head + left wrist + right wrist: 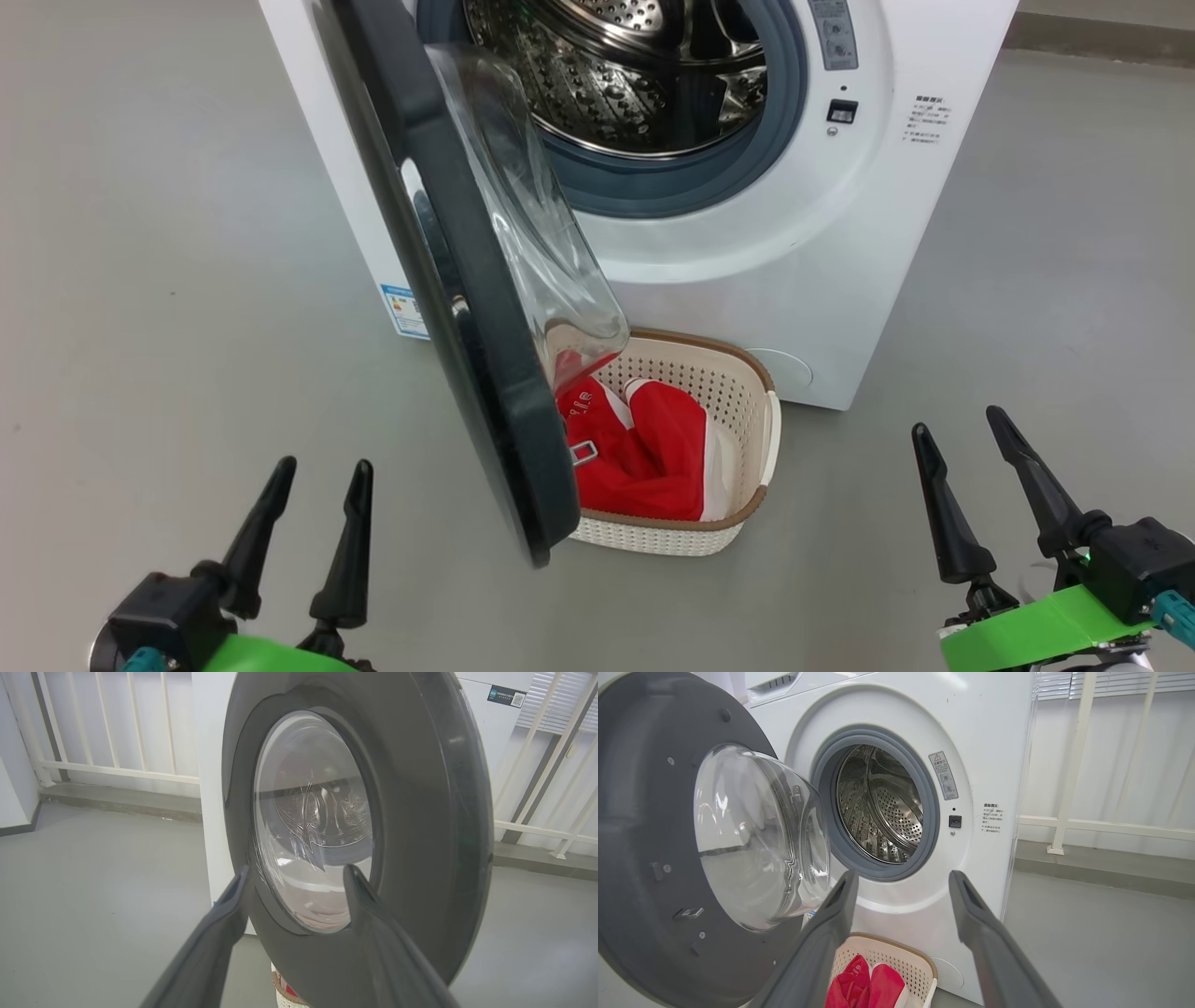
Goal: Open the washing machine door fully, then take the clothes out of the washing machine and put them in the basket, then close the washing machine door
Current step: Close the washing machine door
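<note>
Plainly red clothes (pixel 644 457) in the basket (pixel 739 397) before the washing machine (pixel 794 280)

Light: bright, even, diffuse, cool-white; brightest at the blinds (pixel 556 704), 1 o'clock, left wrist view.
Shadows: faint, soft-edged, on floor (pixel 140 280) under basket (pixel 747 411), 6 o'clock, head view.
Glare: white streaks on door (pixel 640 835) glass, 9 o'clock, right wrist view; glints on drum (pixel 607 84), 12 o'clock.
Focus: head view sharp throughout.
Blur: fingers (pixel 210 956) soft, near lens, in both wrist views.
Distortion: railing (pixel 1111 826) posts lean at 3 o'clock.
</note>
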Motion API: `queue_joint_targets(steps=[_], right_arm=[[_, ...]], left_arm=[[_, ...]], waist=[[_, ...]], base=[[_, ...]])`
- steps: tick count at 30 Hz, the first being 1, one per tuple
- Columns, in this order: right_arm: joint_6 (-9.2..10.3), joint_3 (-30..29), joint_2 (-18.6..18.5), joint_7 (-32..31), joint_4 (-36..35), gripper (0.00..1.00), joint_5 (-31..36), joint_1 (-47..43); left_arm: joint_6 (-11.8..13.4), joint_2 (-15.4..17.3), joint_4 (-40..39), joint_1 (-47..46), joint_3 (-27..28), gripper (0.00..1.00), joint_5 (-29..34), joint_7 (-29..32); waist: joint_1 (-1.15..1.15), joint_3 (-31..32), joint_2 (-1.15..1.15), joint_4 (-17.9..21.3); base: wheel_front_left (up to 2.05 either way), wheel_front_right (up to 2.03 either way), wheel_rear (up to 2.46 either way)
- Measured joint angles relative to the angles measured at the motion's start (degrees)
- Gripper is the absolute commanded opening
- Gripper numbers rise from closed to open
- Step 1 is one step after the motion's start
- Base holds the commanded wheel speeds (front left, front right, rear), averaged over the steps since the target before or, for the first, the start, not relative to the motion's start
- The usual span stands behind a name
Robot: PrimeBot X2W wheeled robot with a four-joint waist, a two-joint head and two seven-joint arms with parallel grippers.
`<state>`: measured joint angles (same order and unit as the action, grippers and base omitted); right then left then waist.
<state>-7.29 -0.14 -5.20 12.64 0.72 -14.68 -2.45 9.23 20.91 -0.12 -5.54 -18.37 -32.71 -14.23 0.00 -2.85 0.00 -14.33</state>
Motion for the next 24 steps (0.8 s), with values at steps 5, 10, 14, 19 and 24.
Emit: queue_joint_targets(steps=[5, 10, 14, 19, 24], right_arm=[[0.00, -0.2, 0.0, 0.0, 0.0, 1.00, 0.0, 0.0], [0.00, -0.2, 0.0, 0.1, 0.1, 1.00, 0.0, 0.0], [0.00, -0.3, 0.0, 0.1, 0.1, 1.00, 0.0, 0.0], [0.00, -0.3, 0.0, 0.1, 0.1, 1.00, 0.0, 0.0], [0.00, -0.3, 0.1, 0.1, 0.1, 1.00, 0.0, 0.0]], left_arm=[[1.1, -0.1, 0.0, 0.9, 0.1, 1.00, 1.7, -0.1], [1.4, -0.1, 0.0, 1.3, 0.2, 1.00, 3.0, -0.1], [1.6, -0.3, 0.1, 2.3, 0.5, 1.00, 3.4, -0.1], [1.6, -0.7, 0.3, 2.3, 0.7, 1.00, 3.6, -0.1], [1.5, -1.0, 0.6, 2.3, 0.9, 1.00, 4.0, -0.1]], waist=[[0.00, -0.1, 0.00, -0.1], [0.00, 0.1, 0.00, -0.1], [0.00, 0.3, 0.00, -0.2], [0.00, 0.1, 0.00, -0.3], [0.00, -0.3, 0.00, -0.3]], base=[[0.00, 0.00, 0.00], [0.00, 0.00, 0.00], [0.00, 0.00, 0.00], [0.00, 0.00, 0.00], [0.00, 0.00, 0.00]])
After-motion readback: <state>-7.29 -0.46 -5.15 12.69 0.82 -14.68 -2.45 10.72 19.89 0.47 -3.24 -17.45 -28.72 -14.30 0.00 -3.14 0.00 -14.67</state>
